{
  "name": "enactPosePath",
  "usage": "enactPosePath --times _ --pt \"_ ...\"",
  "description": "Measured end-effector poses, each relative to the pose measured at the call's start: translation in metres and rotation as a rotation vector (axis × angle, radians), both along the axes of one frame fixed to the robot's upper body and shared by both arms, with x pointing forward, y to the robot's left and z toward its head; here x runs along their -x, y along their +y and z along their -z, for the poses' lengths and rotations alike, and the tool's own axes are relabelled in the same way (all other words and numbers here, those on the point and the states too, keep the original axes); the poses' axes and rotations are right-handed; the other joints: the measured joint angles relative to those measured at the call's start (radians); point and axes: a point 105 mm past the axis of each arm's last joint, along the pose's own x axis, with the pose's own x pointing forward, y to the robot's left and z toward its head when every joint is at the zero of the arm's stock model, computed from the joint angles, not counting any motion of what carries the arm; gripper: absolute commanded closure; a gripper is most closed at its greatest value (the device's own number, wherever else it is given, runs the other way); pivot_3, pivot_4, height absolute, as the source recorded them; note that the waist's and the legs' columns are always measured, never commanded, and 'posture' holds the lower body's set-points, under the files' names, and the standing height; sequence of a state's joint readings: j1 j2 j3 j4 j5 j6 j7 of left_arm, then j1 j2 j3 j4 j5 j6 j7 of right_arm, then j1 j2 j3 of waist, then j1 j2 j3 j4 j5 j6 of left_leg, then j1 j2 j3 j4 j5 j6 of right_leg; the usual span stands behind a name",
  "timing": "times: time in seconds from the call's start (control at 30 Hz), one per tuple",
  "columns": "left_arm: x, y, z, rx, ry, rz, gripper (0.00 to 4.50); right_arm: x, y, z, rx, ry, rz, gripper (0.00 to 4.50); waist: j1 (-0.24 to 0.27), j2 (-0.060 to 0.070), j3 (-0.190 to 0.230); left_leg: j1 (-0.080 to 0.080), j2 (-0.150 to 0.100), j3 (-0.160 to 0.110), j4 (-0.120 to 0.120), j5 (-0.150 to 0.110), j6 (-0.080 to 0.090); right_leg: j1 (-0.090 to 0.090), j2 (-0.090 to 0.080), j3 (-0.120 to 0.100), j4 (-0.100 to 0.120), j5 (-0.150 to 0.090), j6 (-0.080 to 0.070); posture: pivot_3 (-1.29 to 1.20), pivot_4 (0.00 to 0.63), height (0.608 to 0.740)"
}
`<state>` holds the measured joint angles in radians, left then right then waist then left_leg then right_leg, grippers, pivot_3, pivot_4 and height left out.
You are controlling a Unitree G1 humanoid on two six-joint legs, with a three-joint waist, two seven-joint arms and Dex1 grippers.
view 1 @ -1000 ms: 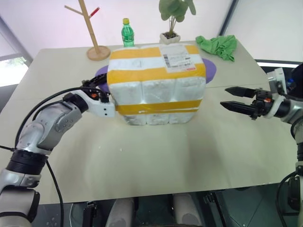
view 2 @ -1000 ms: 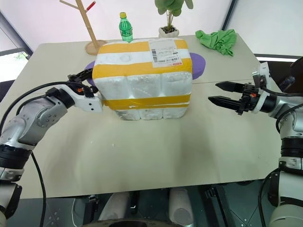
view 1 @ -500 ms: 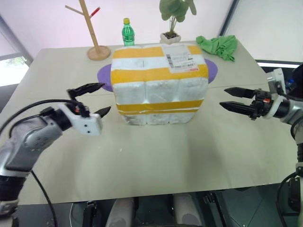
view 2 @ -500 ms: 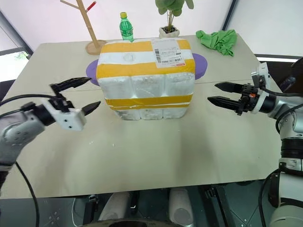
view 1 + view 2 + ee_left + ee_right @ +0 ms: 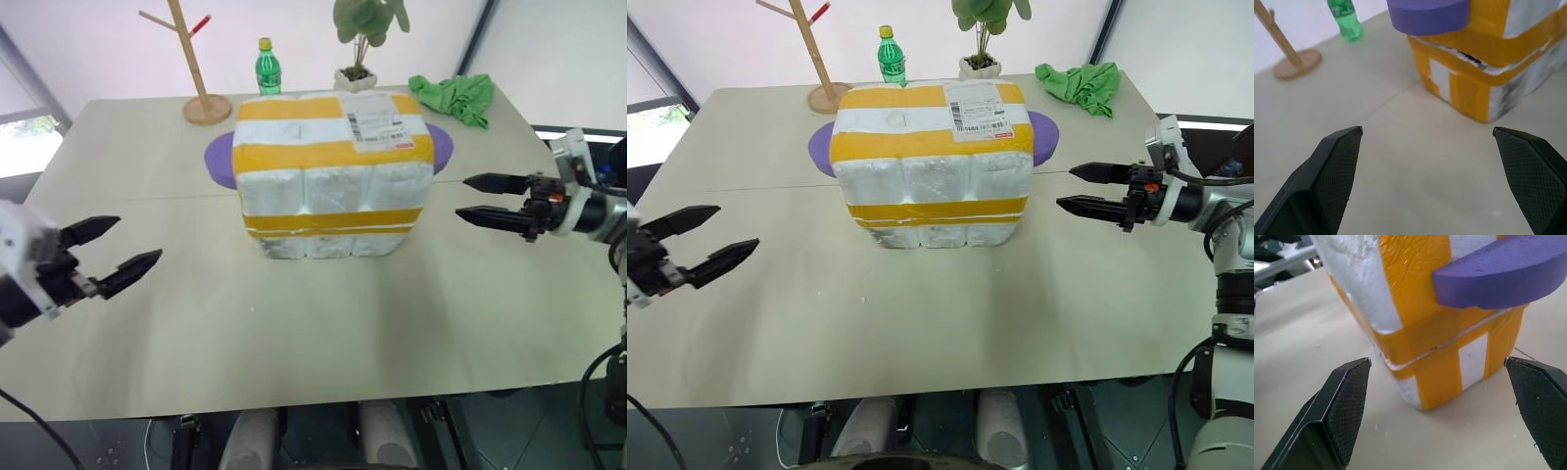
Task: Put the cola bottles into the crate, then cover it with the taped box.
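Taped box [image 5: 334, 174] seen upright at worktop [image 5: 323, 323] centre, label on top, over low yellow-banded crate [image 5: 328, 235] at its base; seam between the two noted in wrist views. Bottles hidden. Purple foam sticks out from box at both sides. Left hand [image 5: 110, 252] held open, empty, well apart from box at worktop's left edge. Right hand [image 5: 478, 199] held open, empty, near box's right side, not touching. Green bottle [image 5: 265, 68], wooden stand [image 5: 201, 88], plant pot [image 5: 354, 76], green cloth [image 5: 453, 95] placed along far edge.
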<state>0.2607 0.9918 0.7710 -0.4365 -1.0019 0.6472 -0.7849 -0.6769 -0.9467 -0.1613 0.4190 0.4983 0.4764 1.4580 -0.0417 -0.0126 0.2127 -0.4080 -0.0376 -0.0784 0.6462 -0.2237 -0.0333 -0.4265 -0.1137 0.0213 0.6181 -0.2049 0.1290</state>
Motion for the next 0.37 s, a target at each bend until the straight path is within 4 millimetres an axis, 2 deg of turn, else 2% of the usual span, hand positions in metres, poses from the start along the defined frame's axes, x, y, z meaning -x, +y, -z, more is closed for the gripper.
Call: enactPosePath --times 0.17,0.37 --pt "0.02 -0.009 -0.024 0.106 0.073 0.143 0.03 0.007 -0.002 -0.002 0.027 0.008 -0.04 0.0 -0.003 0.0 0.0 0.0 0.0 0.001 0.0 0.0 0.0 0.0 0.0 0.0 0.0 0.0 -0.001 0.0 0.15 0.74" --pt "0.022 -0.009 -0.031 0.072 0.072 0.177 0.03 0.011 -0.008 -0.003 0.032 0.024 -0.054 0.0 -0.003 0.0 0.0 0.0 0.0 0.001 -0.001 0.0 0.0 0.0 0.0 0.0 0.0 -0.002 -0.004 0.0 0.15 0.74"
